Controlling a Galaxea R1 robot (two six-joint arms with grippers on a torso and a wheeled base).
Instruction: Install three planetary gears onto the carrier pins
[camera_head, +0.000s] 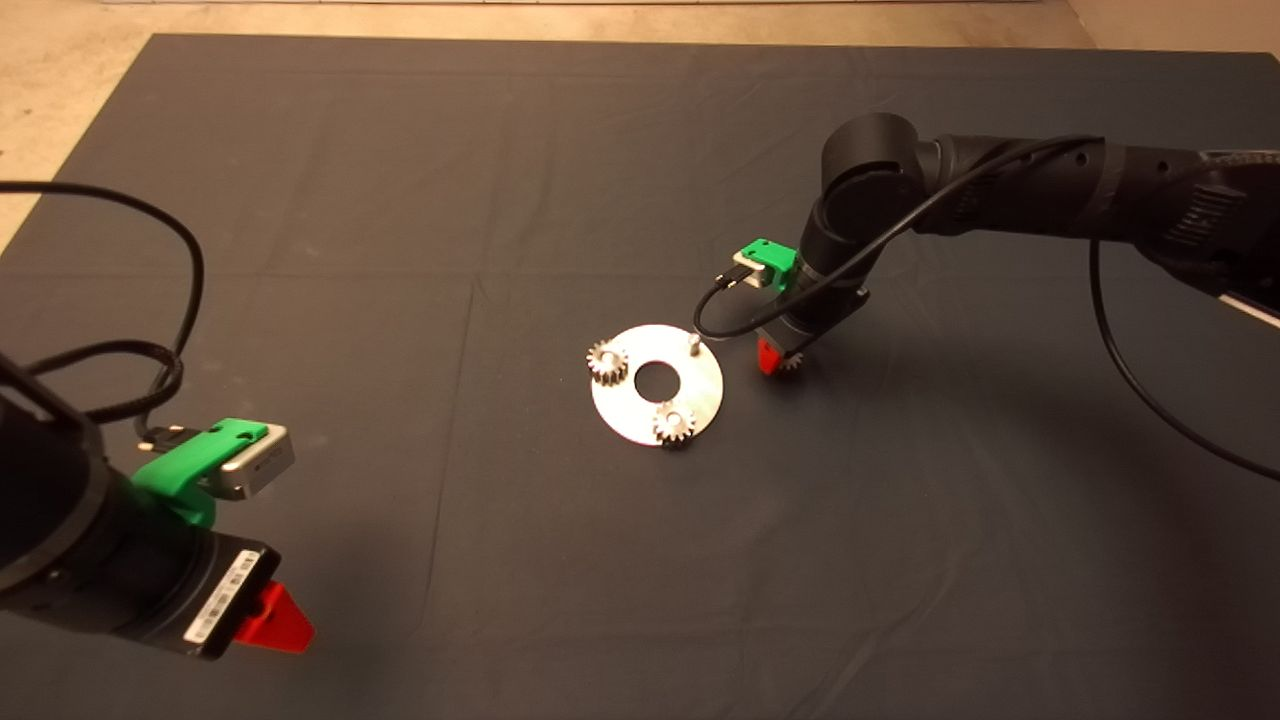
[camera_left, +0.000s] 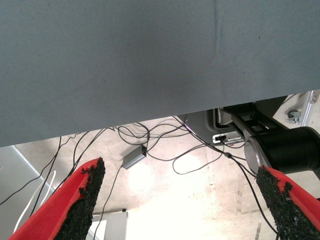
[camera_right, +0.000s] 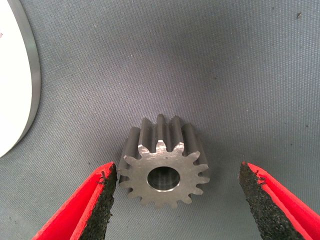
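The shiny round disc (camera_head: 625, 405) lies at the middle of the mat. Two planetary gears (camera_head: 606, 362) (camera_head: 674, 423) sit on two of its carrier pins. The third pin (camera_head: 692, 343) stands bare on the disc's far right side. The third gear (camera_right: 162, 160) lies flat on the mat just right of the disc (camera_right: 15, 85). My right gripper (camera_right: 177, 200) is down over it, open, one finger on each side; one pad (camera_right: 102, 200) is close to the teeth. In the head view the right gripper (camera_head: 778, 358) hides most of this gear (camera_head: 795, 363).
My left gripper (camera_head: 275, 620) is parked at the mat's lower left edge, open and empty; its wrist view shows its pads (camera_left: 87, 195) over the floor with cables. A black cable loops off the right wrist near the bare pin.
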